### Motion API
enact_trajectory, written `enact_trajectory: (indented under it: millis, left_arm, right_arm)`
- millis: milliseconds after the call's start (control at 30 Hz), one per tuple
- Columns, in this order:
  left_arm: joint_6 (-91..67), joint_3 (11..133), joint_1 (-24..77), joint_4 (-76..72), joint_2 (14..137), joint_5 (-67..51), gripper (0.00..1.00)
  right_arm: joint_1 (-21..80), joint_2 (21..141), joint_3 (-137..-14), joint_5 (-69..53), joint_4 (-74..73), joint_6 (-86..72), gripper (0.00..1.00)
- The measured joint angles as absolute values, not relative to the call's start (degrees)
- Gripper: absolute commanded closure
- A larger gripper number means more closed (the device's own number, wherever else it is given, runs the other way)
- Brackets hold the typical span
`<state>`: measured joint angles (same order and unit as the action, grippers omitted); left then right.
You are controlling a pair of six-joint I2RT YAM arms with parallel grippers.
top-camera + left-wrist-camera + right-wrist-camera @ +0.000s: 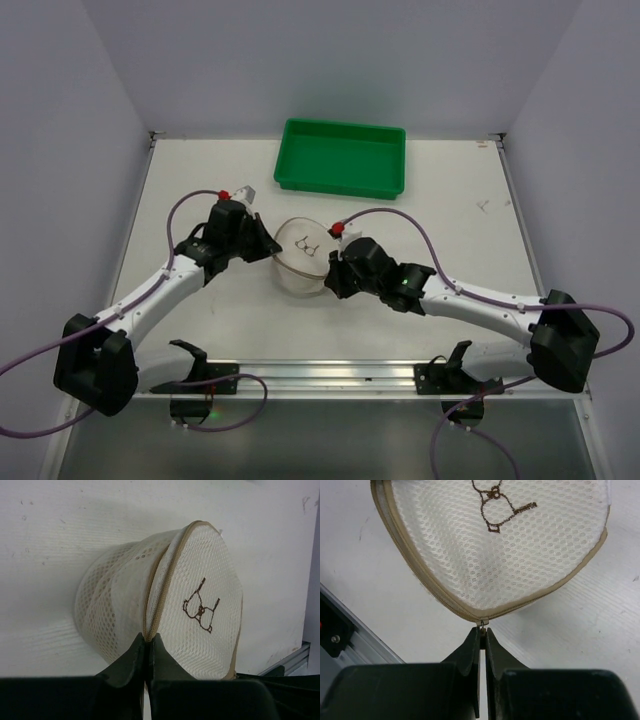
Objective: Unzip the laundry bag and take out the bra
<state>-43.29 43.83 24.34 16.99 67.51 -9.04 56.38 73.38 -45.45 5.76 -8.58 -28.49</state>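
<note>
Left tool point(148, 639) — fingers together, clamped on the tan zip tape point(161, 582) of the laundry bag point(112, 605). The tape enters the fingertips at lower centre of the left wrist view.

Right tool point(483, 631) — fingers together, pinched on the small zipper pull point(482, 623). The pull sits at the lowest point of the bag's rim, at centre of the right wrist view.

In the top view, the left tool point(262, 243) touches the bag's left edge and the right tool point(335, 272) touches its lower right edge. The laundry bag point(298, 262) lies between them at frame centre.

The bag is a round cream mesh drum, tilted so that one circular face shows. That face carries a brown embroidered motif point(201, 611). The zip is partly open, its two edges parted beyond the left tool's fingertips. What lies behind the mesh cannot be made out.

The bag rests on the white worktop point(450, 210). A green tray point(342, 185) stands at upper centre of the top view, apart from the bag. A metal rail point(330, 375) runs along the bottom edge of the worktop.
</note>
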Motion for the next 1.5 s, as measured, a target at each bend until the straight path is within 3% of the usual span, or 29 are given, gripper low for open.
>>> enact_trajectory:
  millis: [67, 133, 200, 267, 367, 400, 433, 467, 567, 767, 967, 1067, 1167, 1200, 1233, 1267, 1300, 1500]
  left_arm:
    - [-40.9, 45.0, 23.6, 17.2, 69.5, -10.1, 0.99]
    - [-38.0, 47.3, 23.2, 17.5, 72.1, -10.8, 0.92]
    - [-35.2, 51.4, 23.2, 18.6, 75.3, -11.1, 0.78]
    - [-32.6, 56.0, 22.9, 18.7, 78.4, -10.9, 0.7]
    - [-30.4, 60.7, 21.6, 16.8, 80.8, -10.8, 0.41]
    - [-30.2, 62.0, 21.2, 16.4, 81.2, -10.7, 0.15]
    - [-30.1, 63.0, 20.8, 16.2, 81.3, -10.3, 0.06]
    - [-30.5, 63.5, 20.5, 15.9, 81.1, -9.4, 0.0]
    - [-32.0, 63.0, 19.8, 16.5, 78.0, -5.3, 0.0]
    - [-35.0, 56.3, 18.7, 21.8, 64.7, 2.3, 0.0]
    - [-39.8, 46.3, 18.8, 23.2, 57.6, -1.2, 0.07]
    - [-41.6, 43.2, 19.1, 23.3, 58.5, -3.1, 0.2]
    - [-43.1, 41.0, 19.7, 23.4, 58.7, -4.1, 0.51]
    - [-43.7, 40.6, 19.7, 23.3, 58.7, -4.4, 0.71]
    - [-44.3, 40.4, 19.9, 23.2, 58.7, -4.6, 0.8]
    - [-44.6, 40.2, 19.9, 23.1, 58.7, -4.6, 0.96]
    - [-45.0, 40.0, 19.9, 22.9, 58.7, -4.8, 1.0]
    - [-45.5, 39.1, 20.2, 21.1, 58.7, -6.2, 1.0]
  right_arm:
    - [56.2, 73.2, -45.5, 5.7, -9.0, -27.4, 1.0]
    - [56.4, 73.3, -45.6, 5.0, -9.0, -26.7, 1.0]
    - [56.6, 74.0, -46.7, 4.3, -8.9, -26.3, 1.0]
    - [56.8, 76.0, -48.9, 2.9, -8.7, -26.4, 1.0]
    - [57.0, 81.6, -55.2, -1.2, -7.8, -27.1, 1.0]
    - [57.2, 83.9, -57.8, -2.4, -7.5, -27.5, 1.0]
    - [57.5, 86.2, -60.8, -3.2, -7.2, -28.1, 1.0]
    - [57.7, 88.6, -63.8, -3.8, -6.6, -28.5, 1.0]
    - [58.5, 94.1, -70.6, -4.5, -5.2, -29.8, 1.0]
    - [59.2, 98.9, -74.7, -5.1, -4.7, -31.5, 1.0]
    - [60.0, 99.1, -74.5, -5.3, -4.6, -32.0, 1.0]
    - [60.5, 99.1, -73.5, -5.3, -4.3, -32.0, 1.0]
    - [60.8, 99.1, -72.1, -5.3, -4.3, -32.0, 1.0]
    - [60.9, 99.1, -71.5, -5.2, -4.3, -32.0, 1.0]
    - [61.0, 98.9, -70.9, -5.0, -4.3, -31.9, 1.0]
    - [61.1, 98.7, -70.2, -4.7, -4.4, -31.9, 1.0]
    - [61.1, 98.3, -69.4, -4.2, -4.6, -31.7, 1.0]
    - [60.9, 89.6, -59.3, -1.0, -5.6, -27.9, 1.0]
